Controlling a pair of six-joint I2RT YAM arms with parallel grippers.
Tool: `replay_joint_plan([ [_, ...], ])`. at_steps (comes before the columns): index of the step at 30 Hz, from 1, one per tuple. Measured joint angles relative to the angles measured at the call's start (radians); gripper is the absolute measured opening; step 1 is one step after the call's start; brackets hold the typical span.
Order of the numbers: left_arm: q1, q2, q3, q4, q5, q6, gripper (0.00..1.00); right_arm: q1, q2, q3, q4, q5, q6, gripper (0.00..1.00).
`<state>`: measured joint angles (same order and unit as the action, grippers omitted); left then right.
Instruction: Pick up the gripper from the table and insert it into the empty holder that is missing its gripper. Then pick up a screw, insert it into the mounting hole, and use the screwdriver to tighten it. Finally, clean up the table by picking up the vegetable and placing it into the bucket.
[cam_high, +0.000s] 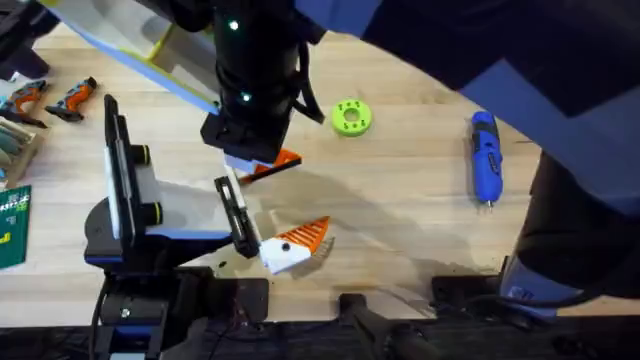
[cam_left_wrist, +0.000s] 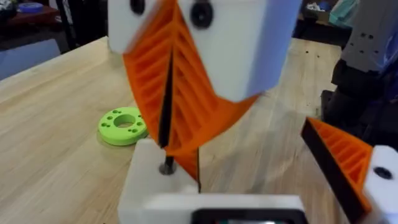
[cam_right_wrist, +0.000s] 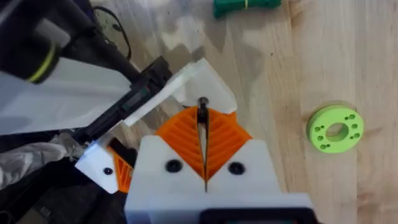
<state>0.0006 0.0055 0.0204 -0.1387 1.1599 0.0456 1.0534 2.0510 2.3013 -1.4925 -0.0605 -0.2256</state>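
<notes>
My right gripper (cam_right_wrist: 203, 118) is shut on a small dark screw (cam_left_wrist: 166, 167), held tip-down on the white holder (cam_left_wrist: 149, 186). That holder (cam_right_wrist: 205, 78) is one finger of my left gripper (cam_left_wrist: 249, 162), which stands open; its other finger (cam_left_wrist: 342, 162) carries an orange ribbed pad. I cannot tell the small orange gripper apart from the orange fingers here. Overhead, the right gripper (cam_high: 265, 165) hangs over the left gripper (cam_high: 295, 200). The blue screwdriver (cam_high: 485, 155) lies at the right. The dark-green vegetable (cam_right_wrist: 245, 6) lies beyond the holder. The bucket is out of view.
A lime-green disc with holes (cam_high: 350, 117) lies on the wooden table (cam_high: 400, 220) between the grippers and the screwdriver. Orange-handled tools (cam_high: 70, 98) sit at the far left edge. My right arm looms large and dark across the top right of the overhead view.
</notes>
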Motion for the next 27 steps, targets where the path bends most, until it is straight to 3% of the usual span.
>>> replay_joint_plan([
  [27, 0.000, 0.002, 0.000, -0.001, 0.003, -0.008, 0.986, 0.000, 0.041, 0.006, -0.004, 0.000, 0.000, 0.006],
])
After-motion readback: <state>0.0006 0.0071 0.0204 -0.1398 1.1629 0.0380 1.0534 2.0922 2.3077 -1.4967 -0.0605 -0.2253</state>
